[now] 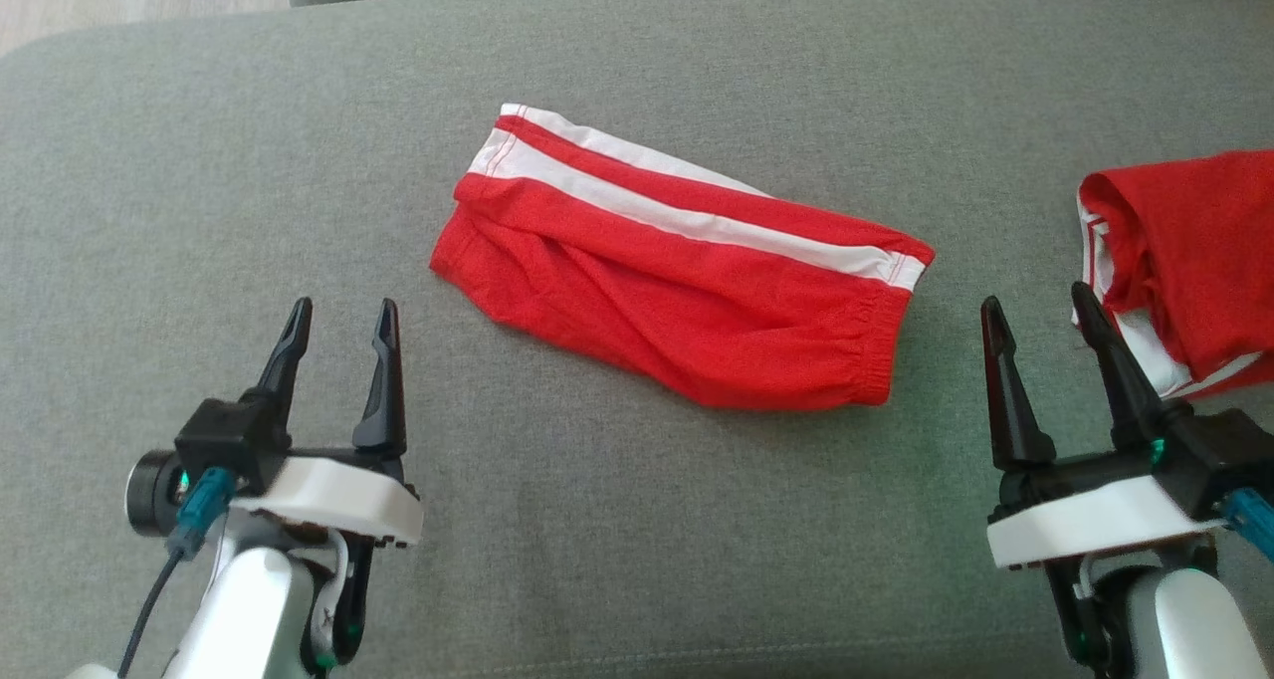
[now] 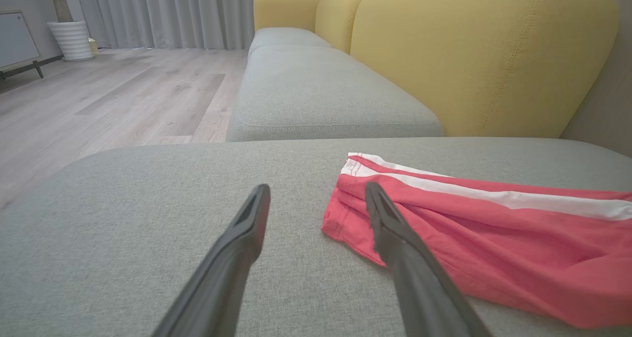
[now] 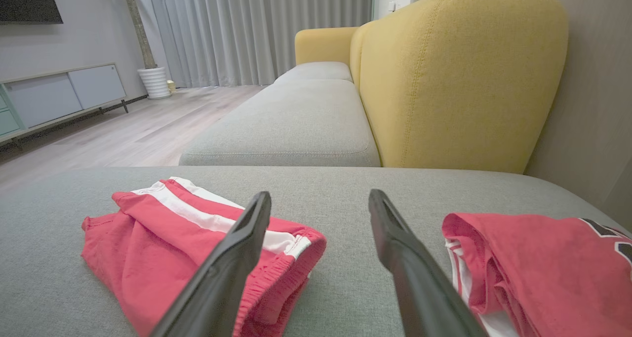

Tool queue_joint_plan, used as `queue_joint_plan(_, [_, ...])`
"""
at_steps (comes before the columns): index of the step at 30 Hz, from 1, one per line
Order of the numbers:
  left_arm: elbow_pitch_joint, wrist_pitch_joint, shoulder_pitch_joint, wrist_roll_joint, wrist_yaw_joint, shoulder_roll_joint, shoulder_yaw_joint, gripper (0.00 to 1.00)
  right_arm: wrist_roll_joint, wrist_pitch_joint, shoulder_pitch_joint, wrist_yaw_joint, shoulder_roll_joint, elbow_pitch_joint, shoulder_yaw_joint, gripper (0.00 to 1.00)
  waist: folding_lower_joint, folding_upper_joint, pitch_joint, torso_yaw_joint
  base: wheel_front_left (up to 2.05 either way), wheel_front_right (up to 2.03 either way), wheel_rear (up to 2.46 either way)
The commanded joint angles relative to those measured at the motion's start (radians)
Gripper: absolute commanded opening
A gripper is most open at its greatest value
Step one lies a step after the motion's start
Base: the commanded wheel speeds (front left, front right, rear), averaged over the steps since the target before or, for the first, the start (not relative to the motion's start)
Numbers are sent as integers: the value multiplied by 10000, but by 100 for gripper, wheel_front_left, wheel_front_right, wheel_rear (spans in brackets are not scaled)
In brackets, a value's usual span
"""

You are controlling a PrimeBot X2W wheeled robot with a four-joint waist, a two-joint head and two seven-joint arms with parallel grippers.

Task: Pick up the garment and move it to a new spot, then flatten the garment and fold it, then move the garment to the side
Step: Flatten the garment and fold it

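Grey sofa seat (image 1: pixel 637 540), yellow backrest (image 2: pixel 474 55) behind it, w/ two red garments and two robot grippers over the near cushion. Centre: red shorts (image 1: pixel 687 281) w/ two white side stripes, lying folded and slightly askew. Elastic waistband points toward the robot's right, leg hem toward its left. Creases run across the lower half; whatever is tucked underneath is hidden.

At the robot's right: a second red garment (image 1: pixel 1184 251), bunched, white trim showing, cut off by the frame edge in the head view. The right wrist view shows dark print on it, too partial to read. The two pieces lie well apart, bare cushion btwn them.

Left gripper (image 1: pixel 342 309) hangs near the shorts' hem end, fingers spread wide, nothing btwn them, clear of the cloth. Right gripper (image 1: pixel 1035 301) sits btwn the shorts and the second garment, fingers likewise wide apart and empty. Its outer finger overlaps that garment's edge in the head view; contact can't be told.

Count: 2 garments, 2 grippers, 4 fingers.
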Motion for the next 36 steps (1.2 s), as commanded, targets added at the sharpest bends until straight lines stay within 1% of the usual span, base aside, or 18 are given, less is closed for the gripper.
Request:
queue_joint_plan(1, [-301,15,-320,-78,4,248,313,100,42,46,-178,-9,-8,-382,191,100,0,-1,2,8,0,0,0])
queue_joint_plan(4, [-243,36,-368,-158,-35,238,299,100,39,43,-193,-9,-1,-374,190,100,0,-1,39,20,0,0,0])
queue_joint_plan(6, [-176,102,-525,-243,-173,204,219,100,29,30,-210,-9,3,-388,196,100,0,-1,121,33,0,0,0])
queue_joint_plan(9, [88,336,-1105,-295,-516,138,-48,100,7,20,-285,-9,9,-426,216,100,0,-1,322,31,0,0,0])
queue_joint_plan(12, [645,731,-2010,-416,-947,3,-314,100,15,17,-446,-9,14,-445,288,100,0,-1,604,-53,0,0,0])
queue_joint_plan(14, [1220,1005,-2696,-563,-1240,-93,-405,100,36,7,-572,-9,17,-448,346,100,0,-1,813,-157,0,0,0])
queue_joint_plan(17, [2361,1365,-3668,-817,-1557,-211,-389,100,100,-28,-747,-9,22,-394,428,100,0,-1,1106,-357,0,0,0])
queue_joint_plan(19, [3182,1529,-4206,-980,-1699,-248,-317,100,141,-69,-848,-9,25,-339,485,100,0,-1,1259,-508,0,0,0])
queue_joint_plan(20, [3182,1529,-4206,-980,-1699,-248,-317,100,141,-69,-848,-9,25,-339,485,100,0,-1,1259,-508,0,0,0])
queue_joint_plan(26, [5514,1860,-5459,-1381,-2075,-315,-210,100,340,-194,-989,-9,32,-152,470,100,0,-1,1552,-813,0,0,0])
queue_joint_plan(30, [6884,2397,-5995,-1657,-2296,-431,-290,100,486,-254,-1025,-9,33,-54,511,100,0,-1,1623,-938,0,0,0])
queue_joint_plan(31, [7140,2550,-6088,-1719,-2352,-475,-341,92,503,-269,-1027,-9,33,-27,512,100,0,-1,1619,-954,0,0,0])
queue_joint_plan(32, [7507,2712,-6251,-1785,-2427,-535,-449,0,550,-290,-1019,-9,34,21,483,100,0,-1,1607,-965,0,0,0])
queue_joint_plan(36, [7892,2745,-6438,-1846,-2515,-614,-653,0,614,-315,-992,-9,34,70,439,100,0,-1,1554,-933,0,0,0])
